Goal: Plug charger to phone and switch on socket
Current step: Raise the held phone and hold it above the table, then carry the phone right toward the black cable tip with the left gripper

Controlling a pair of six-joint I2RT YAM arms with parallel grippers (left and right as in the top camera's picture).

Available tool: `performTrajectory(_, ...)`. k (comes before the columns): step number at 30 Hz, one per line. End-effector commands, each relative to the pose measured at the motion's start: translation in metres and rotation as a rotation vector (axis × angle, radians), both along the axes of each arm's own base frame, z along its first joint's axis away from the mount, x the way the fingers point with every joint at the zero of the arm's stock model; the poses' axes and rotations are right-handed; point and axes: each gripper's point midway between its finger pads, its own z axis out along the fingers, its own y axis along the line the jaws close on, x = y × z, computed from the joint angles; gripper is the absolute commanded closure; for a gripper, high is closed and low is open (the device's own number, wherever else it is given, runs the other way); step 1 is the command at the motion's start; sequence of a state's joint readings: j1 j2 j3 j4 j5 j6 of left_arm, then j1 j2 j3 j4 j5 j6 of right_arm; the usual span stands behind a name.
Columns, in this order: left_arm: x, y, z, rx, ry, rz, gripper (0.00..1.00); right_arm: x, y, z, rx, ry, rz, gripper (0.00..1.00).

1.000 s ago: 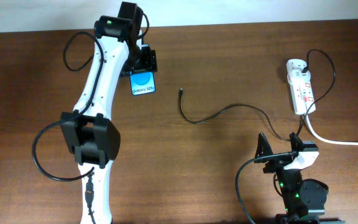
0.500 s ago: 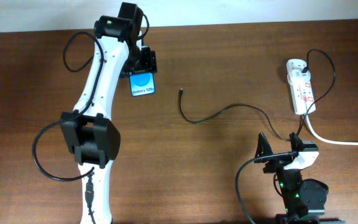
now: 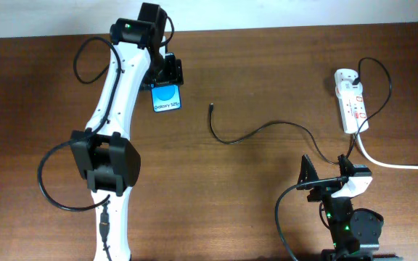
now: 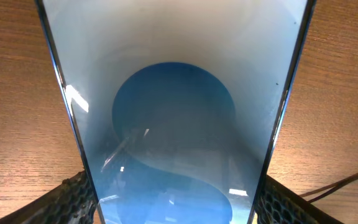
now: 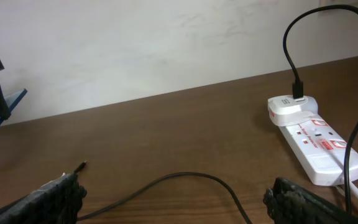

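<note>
Across the table (image 3: 267, 210) nothing has shifted — my left gripper (image 3: 167, 78) stays clamped on the phone (image 3: 167, 99) (lifted, I think), right gripper (image 3: 327, 176) agape, charger (image 5: 185, 174) untouched.

Overhead looks straight down on the table (image 3: 267, 72). Left wrist sits close over the phone (image 4: 173, 124). Right wrist looks low across toward the socket (image 5: 312, 146). Overhead shares both.
</note>
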State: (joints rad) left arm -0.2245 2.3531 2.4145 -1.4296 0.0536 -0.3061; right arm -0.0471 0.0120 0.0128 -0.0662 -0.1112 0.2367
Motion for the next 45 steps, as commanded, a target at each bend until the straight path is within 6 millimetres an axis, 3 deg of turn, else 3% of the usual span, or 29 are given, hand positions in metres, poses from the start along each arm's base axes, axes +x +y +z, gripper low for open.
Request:
performTrajectory(1,0.004,-0.004,0.006,-0.013,-0.021,-0.016,0.28,0.0,0.001,-0.002,0.008,-0.001,0.006,0.02)
performTrajectory(34,0.015,-0.006,0.009,-0.023,-0.067,-0.016,0.28,0.0,0.001,-0.002,0.008,-0.001,0.006,0.02)
performTrajectory(37,0.015,-0.007,0.009,-0.027,-0.068,-0.016,0.33,0.0,0.001,-0.002,0.008,-0.001,0.006,0.02)
performTrajectory(45,0.011,-0.023,0.01,-0.119,-0.047,-0.031,0.67,0.0,0.001,-0.002,0.008,0.0,0.006,0.02)
